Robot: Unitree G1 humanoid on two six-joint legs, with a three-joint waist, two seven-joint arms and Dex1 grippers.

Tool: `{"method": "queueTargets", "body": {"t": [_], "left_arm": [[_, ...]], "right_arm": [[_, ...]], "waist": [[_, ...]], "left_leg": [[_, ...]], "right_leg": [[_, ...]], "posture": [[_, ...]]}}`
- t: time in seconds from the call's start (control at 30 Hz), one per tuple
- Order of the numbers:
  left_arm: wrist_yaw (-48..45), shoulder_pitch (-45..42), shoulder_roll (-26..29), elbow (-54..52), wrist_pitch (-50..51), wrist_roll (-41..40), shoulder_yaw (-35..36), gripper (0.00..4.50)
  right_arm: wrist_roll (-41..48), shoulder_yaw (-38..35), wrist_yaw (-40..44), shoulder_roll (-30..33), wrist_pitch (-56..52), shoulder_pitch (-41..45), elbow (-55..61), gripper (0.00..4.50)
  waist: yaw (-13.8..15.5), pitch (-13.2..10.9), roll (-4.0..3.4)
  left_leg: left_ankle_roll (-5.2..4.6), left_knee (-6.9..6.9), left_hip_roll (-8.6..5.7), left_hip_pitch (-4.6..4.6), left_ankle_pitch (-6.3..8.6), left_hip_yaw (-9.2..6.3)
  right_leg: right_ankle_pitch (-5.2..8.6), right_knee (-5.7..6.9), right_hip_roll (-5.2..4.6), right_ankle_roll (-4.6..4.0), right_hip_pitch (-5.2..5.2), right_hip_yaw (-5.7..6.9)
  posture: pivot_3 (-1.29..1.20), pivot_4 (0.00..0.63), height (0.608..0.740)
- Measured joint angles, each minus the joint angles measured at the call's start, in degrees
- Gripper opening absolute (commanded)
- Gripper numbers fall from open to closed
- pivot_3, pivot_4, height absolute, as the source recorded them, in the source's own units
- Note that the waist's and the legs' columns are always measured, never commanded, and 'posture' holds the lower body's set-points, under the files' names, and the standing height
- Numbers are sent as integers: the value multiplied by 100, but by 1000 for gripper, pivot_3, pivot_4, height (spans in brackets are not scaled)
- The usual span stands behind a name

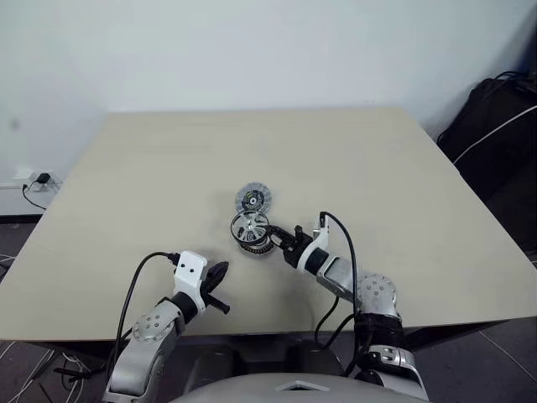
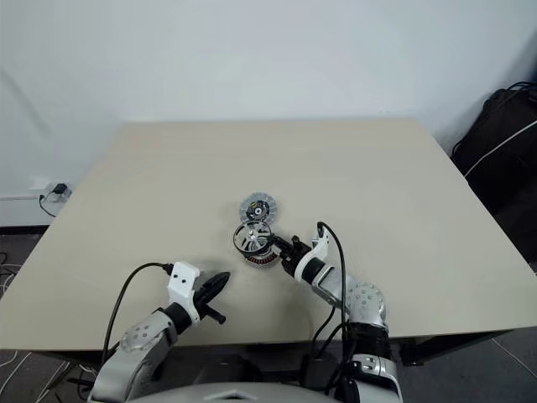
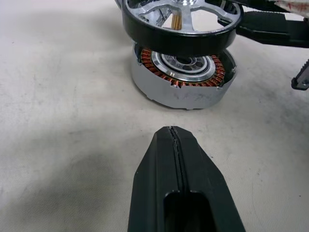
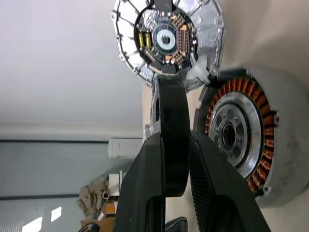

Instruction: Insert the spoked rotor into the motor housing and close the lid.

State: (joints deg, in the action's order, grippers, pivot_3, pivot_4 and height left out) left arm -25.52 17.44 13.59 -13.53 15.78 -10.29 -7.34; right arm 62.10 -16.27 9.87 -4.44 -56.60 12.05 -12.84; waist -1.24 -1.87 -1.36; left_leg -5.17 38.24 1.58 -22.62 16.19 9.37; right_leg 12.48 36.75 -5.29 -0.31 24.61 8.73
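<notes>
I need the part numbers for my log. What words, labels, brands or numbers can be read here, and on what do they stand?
No text can be read.
Lid: its dark face carries green and copper parts; any marks on them are too small to read.
Housing: no label shows on its pale wall.
Rotor: no mark shows on its rim or spokes.
Table: bare, no sign.

Robot test room, lab-like
You face one bare beige surface [image 1: 168, 168] against a plain white wall [image 1: 252, 50], a wall socket [image 1: 38, 179] with cables low left, black bags [image 1: 495, 126] right
</notes>
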Motion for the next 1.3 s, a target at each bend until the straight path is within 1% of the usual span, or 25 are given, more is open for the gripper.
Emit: {"method": "queueTargets", "body": {"t": [0.57,0.63,0.73,0.77,0.97,1.0,1.1,1.17,1.27,1.3], "left_arm": [[-6,-4,3,0,0,0,0,0],[-5,-4,2,0,0,0,0,0],[-4,-4,0,0,0,1,0,0],[-4,-7,-3,0,0,0,-1,0],[-3,-21,-20,0,0,1,-3,0],[-4,-23,-23,1,-1,0,-3,0],[-4,-28,-31,1,-1,1,-3,0],[-7,-51,-54,3,-1,1,-7,0],[-20,-75,-62,4,-1,1,-7,0],[-23,-76,-63,5,-1,1,-7,0]], "right_arm": [[-439,-59,235,98,130,1,-253,371],[-485,-53,263,87,155,-2,-238,1126],[-502,-59,277,73,160,-9,-191,2003],[-502,-65,268,71,159,-9,-123,2383],[-440,-233,185,107,135,-41,225,4348],[-424,-293,131,169,131,-82,309,4472],[-343,-524,-3,306,128,-188,525,4472],[-373,-551,-106,424,155,-241,789,4472],[-959,-129,-137,729,504,-332,1528,4472],[-1069,-13,-135,775,557,-344,1638,4300]], "waist": [[-1,1,1],[-1,1,1],[-2,1,1],[-1,1,1],[15,3,4],[23,3,5],[27,3,4],[20,2,3],[1,4,0],[1,4,0]], "left_leg": [[1,1,0,1,-1,3],[1,2,0,1,-1,3],[1,2,0,1,-1,3],[1,2,0,2,-1,3],[1,4,-1,2,-1,2],[1,5,-2,2,-1,2],[0,5,-3,1,-1,3],[0,4,-2,1,-1,5],[1,3,0,2,-1,5],[1,3,0,2,-1,6]], "right_leg": [[-1,5,0,2,-3,-1],[-1,5,0,2,-3,-1],[-2,5,0,3,-3,-1],[-2,5,0,3,-3,-1],[-3,4,-2,5,-3,-2],[-4,4,-3,6,-3,-2],[-5,2,-3,8,-3,-4],[-4,5,-3,8,-3,-4],[-1,7,0,3,-3,-3],[-1,7,0,3,-3,-4]], "posture": [[0,0,740],[0,0,740],[0,0,740],[0,0,740],[0,0,740],[0,0,740],[0,0,740],[0,0,740],[0,0,740],[0,0,740]]}}
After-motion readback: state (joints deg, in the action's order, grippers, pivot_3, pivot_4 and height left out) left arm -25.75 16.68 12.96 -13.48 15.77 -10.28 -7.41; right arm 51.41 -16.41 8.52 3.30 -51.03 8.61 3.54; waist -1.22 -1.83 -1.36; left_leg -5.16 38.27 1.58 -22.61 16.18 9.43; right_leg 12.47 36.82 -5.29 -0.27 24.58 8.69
